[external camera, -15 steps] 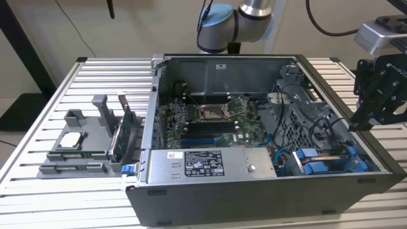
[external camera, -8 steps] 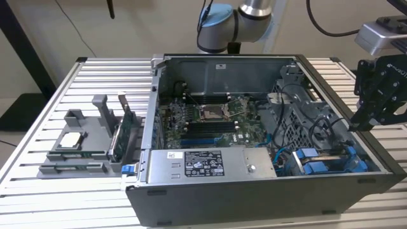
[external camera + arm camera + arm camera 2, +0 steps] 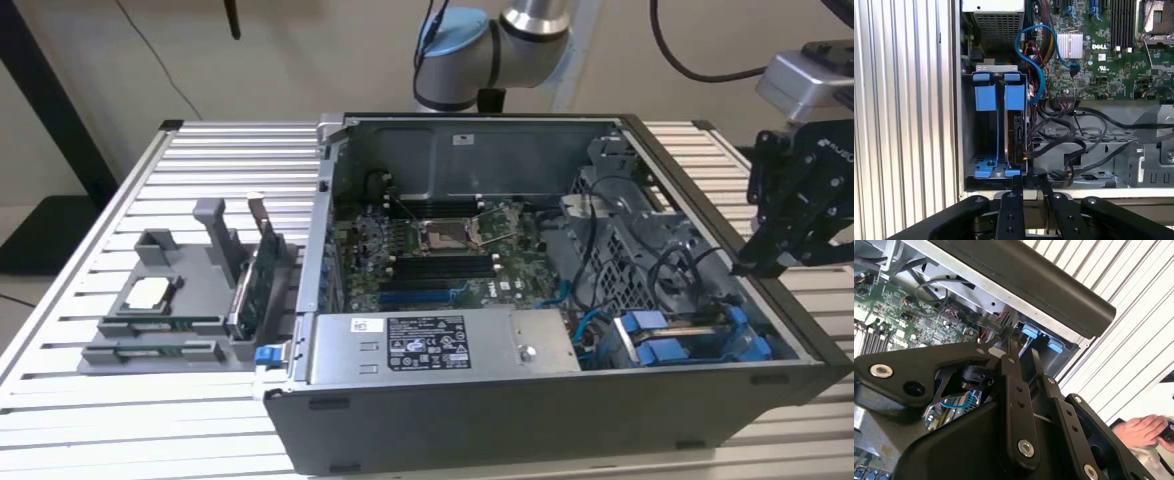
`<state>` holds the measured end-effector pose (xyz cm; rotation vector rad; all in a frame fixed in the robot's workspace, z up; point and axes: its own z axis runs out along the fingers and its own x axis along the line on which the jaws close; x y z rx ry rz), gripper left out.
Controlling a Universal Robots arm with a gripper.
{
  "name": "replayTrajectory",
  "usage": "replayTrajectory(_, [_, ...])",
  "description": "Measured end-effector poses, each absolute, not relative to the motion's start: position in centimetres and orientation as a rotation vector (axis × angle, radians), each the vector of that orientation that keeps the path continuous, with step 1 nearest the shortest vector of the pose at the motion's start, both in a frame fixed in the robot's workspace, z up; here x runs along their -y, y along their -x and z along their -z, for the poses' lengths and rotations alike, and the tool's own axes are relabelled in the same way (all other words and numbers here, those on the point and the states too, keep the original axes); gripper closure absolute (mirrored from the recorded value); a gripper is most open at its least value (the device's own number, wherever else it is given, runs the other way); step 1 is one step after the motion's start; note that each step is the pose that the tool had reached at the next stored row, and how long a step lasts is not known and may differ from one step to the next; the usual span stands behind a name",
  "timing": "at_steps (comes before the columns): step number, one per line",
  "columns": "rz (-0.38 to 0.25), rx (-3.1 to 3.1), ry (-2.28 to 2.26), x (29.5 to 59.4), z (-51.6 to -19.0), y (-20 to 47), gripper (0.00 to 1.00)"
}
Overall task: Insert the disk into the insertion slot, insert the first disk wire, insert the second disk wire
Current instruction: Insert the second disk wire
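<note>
We see an open grey metal computer case [image 3: 534, 420] lying on a ribbed aluminium table [image 3: 240, 160]. The black gripper [image 3: 750, 266] hangs over the case's rim on the exterior view's right. In the first wrist view its two slim, flat fingers [image 3: 1017, 187] stand a narrow gap apart with nothing between them.

Just beyond their tips is the slot [image 3: 968, 130], a boxy bay of thin grey sheet metal with glossy blue plastic rails, set in a corner of the case. The disk [image 3: 1016, 135] stands on edge inside it, on the side nearer the green motherboard [image 3: 1104, 60]. We see its dark connector edge and the square blue tab of its carrier (the space beside it holds a second blue rail).

A smooth blue cable [image 3: 1031, 55] loops beside the bay. Thick black cables [image 3: 1079, 135] crowd the room next to the disk. The bay's other side lies against the case wall.
</note>
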<state>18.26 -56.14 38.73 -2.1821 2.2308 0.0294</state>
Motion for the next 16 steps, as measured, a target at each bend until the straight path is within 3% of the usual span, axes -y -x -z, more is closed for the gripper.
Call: replayTrajectory(16, [-0.072,-2.225,2.185,55.4,-37.9,-19.6,0.73])
